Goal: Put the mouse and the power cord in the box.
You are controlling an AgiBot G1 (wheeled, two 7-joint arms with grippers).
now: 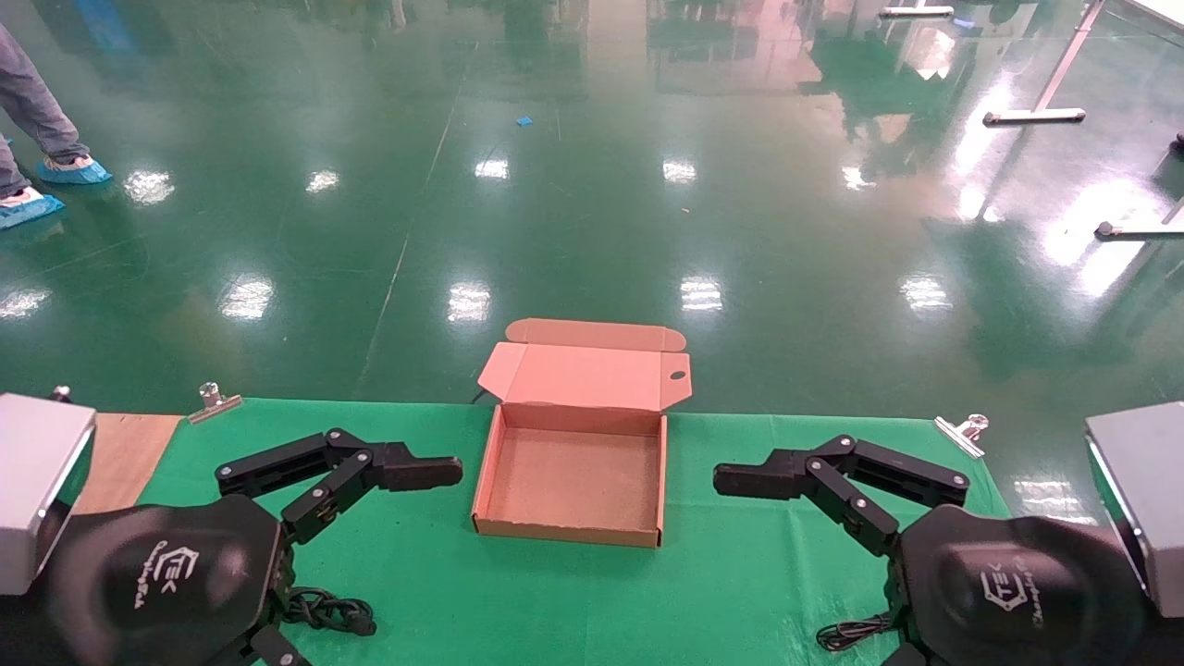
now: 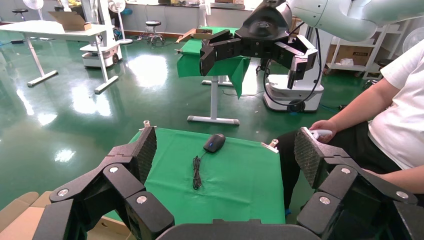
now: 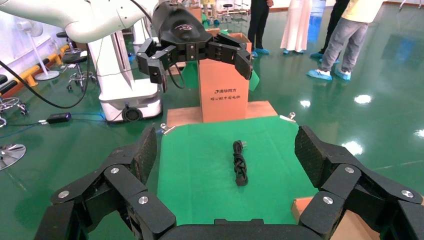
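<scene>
The box [image 1: 573,481] lies open mid-table, empty, its lid [image 1: 585,375] standing up at the back. Left of it my left gripper [image 1: 435,474] hovers open, pointing at the box. The left wrist view looks between the open fingers [image 2: 145,150] to the mouse [image 2: 214,143] and its thin cable [image 2: 196,172] on the green cloth near the table's far end. My right gripper [image 1: 740,481] hovers open right of the box. Its wrist view shows the coiled power cord [image 3: 239,163] lying across the table. In the head view the power cord [image 1: 328,612] peeks out beside my left arm.
Green cloth [image 1: 740,573] covers the table, held by metal clips [image 1: 962,431]. A tall cardboard carton [image 3: 223,90] stands beyond the left end. A seated person [image 2: 380,125] is beside the front edge. Grey casings [image 1: 37,481] flank the table.
</scene>
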